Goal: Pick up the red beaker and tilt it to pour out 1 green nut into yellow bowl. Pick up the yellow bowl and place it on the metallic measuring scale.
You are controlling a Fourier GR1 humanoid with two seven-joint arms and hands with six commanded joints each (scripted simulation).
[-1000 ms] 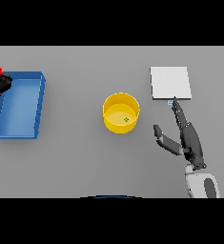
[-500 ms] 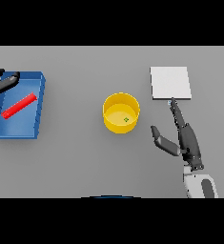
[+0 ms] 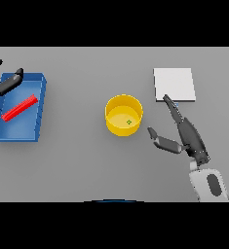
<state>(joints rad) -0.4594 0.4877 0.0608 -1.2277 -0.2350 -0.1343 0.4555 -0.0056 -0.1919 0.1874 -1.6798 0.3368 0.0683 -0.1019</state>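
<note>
Right hand [image 3: 190, 137] open, beside yellow bowl [image 3: 124, 115]

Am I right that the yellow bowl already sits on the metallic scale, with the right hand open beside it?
Not quite. In the head view the yellow bowl stands on the grey table, apart from the metallic scale. The right hand is indeed open beside the bowl.

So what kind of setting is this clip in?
Probably a lab-style bench: a plain grey table with a metallic measuring scale, a yellow bowl holding a green nut, and a blue tray.
</note>
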